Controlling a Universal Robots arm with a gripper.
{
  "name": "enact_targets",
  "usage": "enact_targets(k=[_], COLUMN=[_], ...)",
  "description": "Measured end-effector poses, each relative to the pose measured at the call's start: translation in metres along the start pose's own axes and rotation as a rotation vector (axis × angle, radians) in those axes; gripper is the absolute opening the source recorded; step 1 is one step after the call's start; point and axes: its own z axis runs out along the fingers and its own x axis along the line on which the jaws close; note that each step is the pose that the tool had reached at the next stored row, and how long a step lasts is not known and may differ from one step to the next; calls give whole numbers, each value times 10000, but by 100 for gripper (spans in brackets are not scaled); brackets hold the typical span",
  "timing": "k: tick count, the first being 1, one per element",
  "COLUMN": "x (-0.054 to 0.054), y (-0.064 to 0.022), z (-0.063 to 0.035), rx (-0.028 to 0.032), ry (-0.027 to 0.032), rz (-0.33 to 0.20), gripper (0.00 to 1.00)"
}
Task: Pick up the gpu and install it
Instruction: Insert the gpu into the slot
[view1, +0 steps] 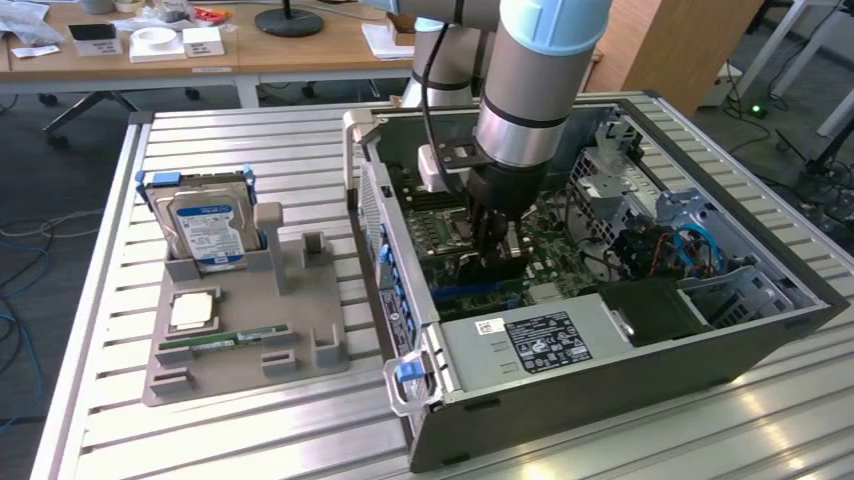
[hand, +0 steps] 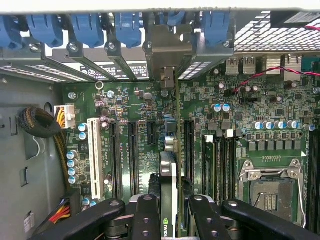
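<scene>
Black gripper (hand: 169, 212) fingers clamp the thin, dark-faced gpu card (hand: 168, 170) on edge, holding it upright over the green motherboard's (hand: 260, 107) black expansion slots inside the open grey metal computer case (view1: 747, 345).

Exterior camera high, off arm, angled down over bench (view1: 267, 440) and open computer case (view1: 747, 340). Wrist camera close above pincer (hand: 169, 212), facing straight down at motherboard (hand: 240, 115). Both share motherboard beneath pincer.

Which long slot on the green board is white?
The white slot nearest the grey case wall. The other long slots beside it are black, and the gripper holds the gpu over those.
</scene>
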Motion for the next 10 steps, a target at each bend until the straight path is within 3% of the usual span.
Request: enact_targets(k=[10], x=[1], y=[6], z=[16], rx=[-2], ry=[5], rz=[0], gripper=[27])
